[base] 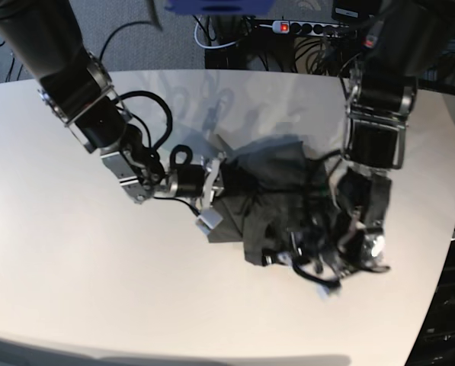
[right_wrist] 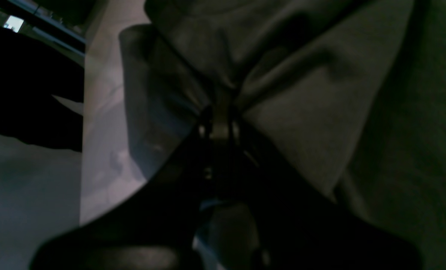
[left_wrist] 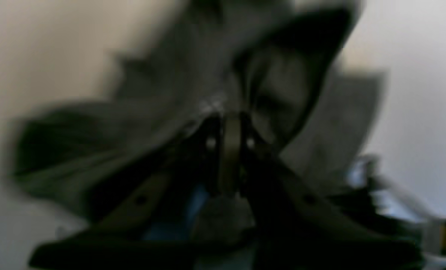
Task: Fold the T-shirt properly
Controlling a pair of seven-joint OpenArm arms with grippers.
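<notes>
Both jaws clamped on T-shirt (base: 277,202)

White table (base: 75,267), cables (base: 303,46) behind

No lettering, number, brand mark or sign can be read anywhere in these views. The left wrist camera is too blurred for any print to show, and the right wrist view is too dark. A small pale patch on the T-shirt (left_wrist: 211,105) fabric near the jaws in the left wrist view may be stitching or a tag, but nothing on it is legible. From the base camera, the arm housings and the power strip (base: 311,27) behind the table carry no markings clear enough to make out.
</notes>
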